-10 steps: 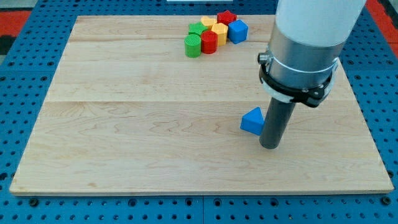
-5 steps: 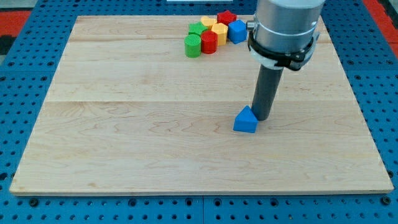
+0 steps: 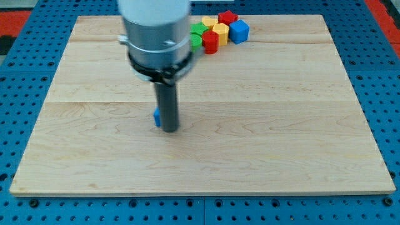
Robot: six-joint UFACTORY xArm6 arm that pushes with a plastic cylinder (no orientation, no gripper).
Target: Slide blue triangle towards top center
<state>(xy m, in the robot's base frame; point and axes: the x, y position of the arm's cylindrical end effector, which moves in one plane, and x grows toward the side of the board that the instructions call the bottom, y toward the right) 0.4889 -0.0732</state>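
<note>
My tip (image 3: pixel 169 129) sat on the board (image 3: pixel 281 137), no pincer fitted, blue triangle (image 3: pixel 156 117) mostly hidden behind it, peeking out on the view's left.

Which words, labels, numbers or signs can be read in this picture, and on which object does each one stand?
None: no readable text appears.
The wooden board, the blue triangle, mostly hidden behind my tip, and the cluster of red, green, yellow and blue blocks at the view's top carry no letters, numbers or signs.
</note>
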